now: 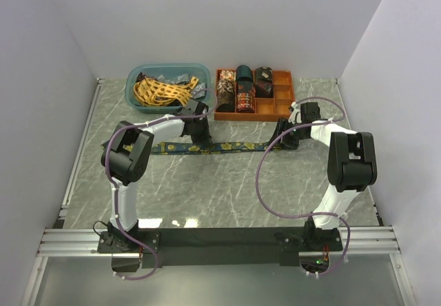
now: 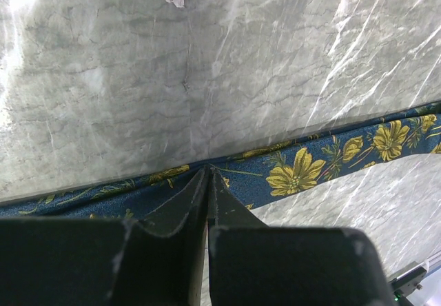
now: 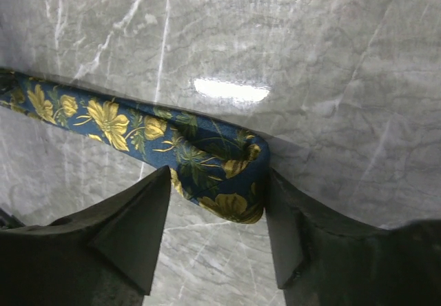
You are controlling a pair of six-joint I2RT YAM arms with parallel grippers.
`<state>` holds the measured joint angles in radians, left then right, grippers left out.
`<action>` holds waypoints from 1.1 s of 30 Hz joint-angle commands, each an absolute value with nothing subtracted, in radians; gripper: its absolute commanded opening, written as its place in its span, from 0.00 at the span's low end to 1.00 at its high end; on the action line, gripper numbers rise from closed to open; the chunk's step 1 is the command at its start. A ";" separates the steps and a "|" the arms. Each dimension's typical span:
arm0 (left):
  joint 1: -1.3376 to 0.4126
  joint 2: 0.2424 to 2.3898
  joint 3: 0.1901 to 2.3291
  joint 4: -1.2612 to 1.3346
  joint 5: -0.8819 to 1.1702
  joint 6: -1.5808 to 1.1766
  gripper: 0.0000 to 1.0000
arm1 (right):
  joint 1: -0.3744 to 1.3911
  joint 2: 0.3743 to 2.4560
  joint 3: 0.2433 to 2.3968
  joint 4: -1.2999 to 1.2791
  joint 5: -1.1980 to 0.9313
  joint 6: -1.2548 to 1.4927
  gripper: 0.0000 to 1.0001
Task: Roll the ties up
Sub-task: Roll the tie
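A navy tie (image 1: 234, 146) with yellow flowers lies stretched left to right across the marble table. My left gripper (image 1: 200, 140) is shut, with its tips (image 2: 207, 171) down on the tie (image 2: 303, 171) at its far edge. My right gripper (image 1: 282, 138) is open around the tie's right end. In the right wrist view that end (image 3: 227, 165) is folded back into a small loop between my fingers (image 3: 217, 182). The right finger (image 3: 282, 223) touches the fold; the left finger (image 3: 138, 223) stands apart from it.
A blue bin (image 1: 135, 96) at the back left holds a yellow lattice tie (image 1: 160, 90) and other fabric. An orange compartment tray (image 1: 284, 103) at the back middle holds several rolled ties (image 1: 244, 89). Purple cables (image 1: 265, 182) loop from both arms. White walls enclose the table.
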<state>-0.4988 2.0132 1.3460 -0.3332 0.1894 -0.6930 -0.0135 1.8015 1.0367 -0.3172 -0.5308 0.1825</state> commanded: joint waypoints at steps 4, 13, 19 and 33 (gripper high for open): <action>-0.503 2.029 1.321 -0.319 0.176 -0.689 0.09 | -0.011 1.815 1.037 -0.345 -0.528 0.189 0.68; -0.506 2.033 1.310 -0.311 0.181 -0.695 0.09 | -0.018 1.830 1.035 -0.350 -0.532 0.198 0.55; -0.508 2.034 1.310 -0.314 0.179 -0.693 0.08 | -0.005 1.779 1.069 -0.380 -0.474 0.204 0.39; -0.509 2.019 1.312 -0.336 0.150 -0.690 0.12 | 0.167 1.766 1.227 -0.546 -0.031 0.192 0.00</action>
